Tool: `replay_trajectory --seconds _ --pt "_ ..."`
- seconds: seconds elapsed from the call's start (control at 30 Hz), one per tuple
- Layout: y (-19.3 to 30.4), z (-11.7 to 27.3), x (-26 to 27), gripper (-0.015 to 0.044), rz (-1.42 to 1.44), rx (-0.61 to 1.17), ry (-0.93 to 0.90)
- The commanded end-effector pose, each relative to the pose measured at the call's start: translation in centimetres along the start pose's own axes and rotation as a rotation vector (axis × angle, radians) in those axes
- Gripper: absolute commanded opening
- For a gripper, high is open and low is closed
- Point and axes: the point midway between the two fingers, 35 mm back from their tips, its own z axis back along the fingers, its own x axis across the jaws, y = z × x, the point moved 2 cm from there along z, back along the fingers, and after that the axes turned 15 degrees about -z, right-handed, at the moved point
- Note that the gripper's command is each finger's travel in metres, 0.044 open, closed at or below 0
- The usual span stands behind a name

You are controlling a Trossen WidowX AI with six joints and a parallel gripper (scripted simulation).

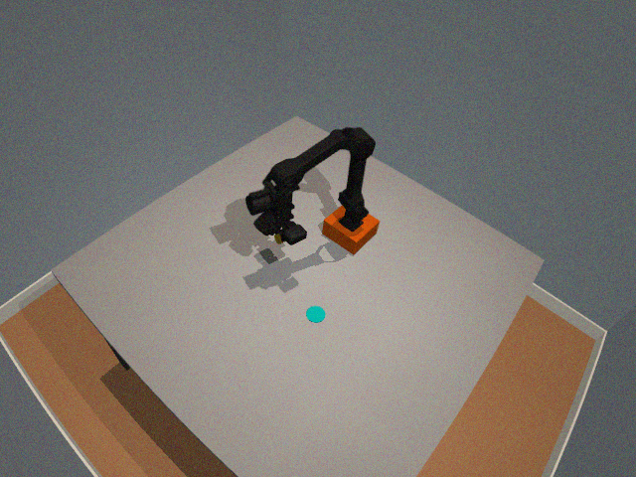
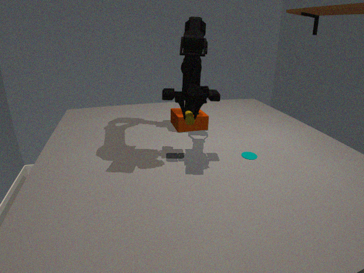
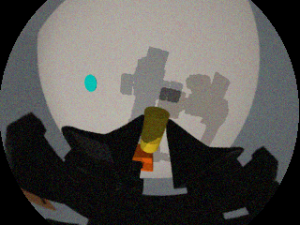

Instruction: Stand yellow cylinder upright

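Note:
The yellow cylinder (image 1: 277, 238) (image 2: 189, 119) (image 3: 155, 128) is between the fingers of my gripper (image 1: 278, 237) (image 2: 189, 117) (image 3: 156, 120). The gripper is shut on it and holds it above the table, clear of the surface. The cylinder looks tilted; its exact angle is hard to tell, and the fingers hide part of its sides. The cyan circle (image 1: 315, 314) (image 2: 249, 155) (image 3: 91, 82) lies flat on the table, with nothing on it. It is away from the gripper, toward the right in the exterior view and the left in the wrist view.
The orange box (image 1: 339, 238) (image 2: 194, 126) (image 3: 147, 164) surrounds the arm's base, behind the gripper in the exterior view. The arm's shadows fall on the table (image 1: 328, 390) (image 2: 187, 211) (image 3: 112, 42). A wooden shelf (image 2: 338, 9) is high at the right in the exterior view.

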Motion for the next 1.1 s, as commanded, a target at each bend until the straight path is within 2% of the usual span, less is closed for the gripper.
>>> replay_trajectory --seconds 0.0,1.07 --pt "-0.3 0.1 1.0 0.0105 0.073 0.001 0.000" --pt "-0.3 1.0 10.1 0.0105 0.658 -0.004 -0.006"
